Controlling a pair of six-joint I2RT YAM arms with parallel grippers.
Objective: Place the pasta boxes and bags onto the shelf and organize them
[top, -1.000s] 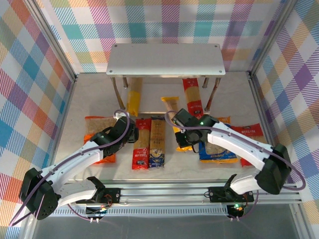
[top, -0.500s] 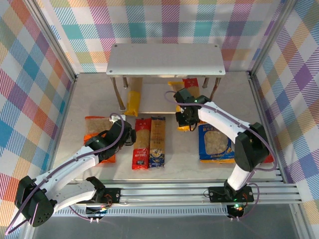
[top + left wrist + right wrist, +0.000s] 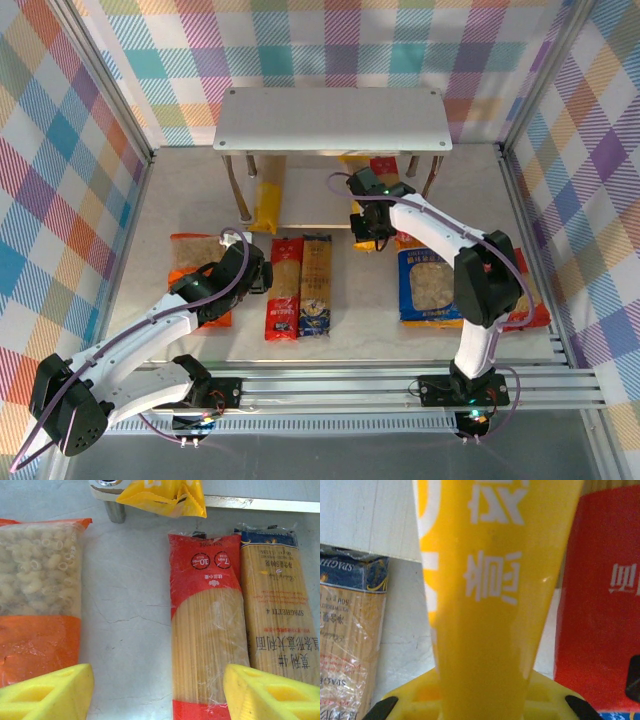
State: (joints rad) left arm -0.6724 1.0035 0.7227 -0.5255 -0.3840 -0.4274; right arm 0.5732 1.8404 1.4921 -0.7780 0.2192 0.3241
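Shelf (image 3: 332,118): the lower tier carries the left yellow pack (image 3: 268,200) and the far red pack (image 3: 385,168); the top board hides their far ends.
Right jaws: the right gripper (image 3: 370,228) is clamped on the held yellow pack (image 3: 490,580), just beside the far red pack.
Left jaws: the left gripper (image 3: 160,695) is spread wide and empty, between the orange macaroni bag (image 3: 37,595) and the near red pack (image 3: 207,625); the tan pack (image 3: 277,610) lies against that pack.
Hidden: the red bag (image 3: 538,318) is partly behind the right arm; the blue bag (image 3: 432,285) lies on the surface (image 3: 190,200).
Change: a second ago the held yellow pack was out over the surface; now its far end is under the shelf.
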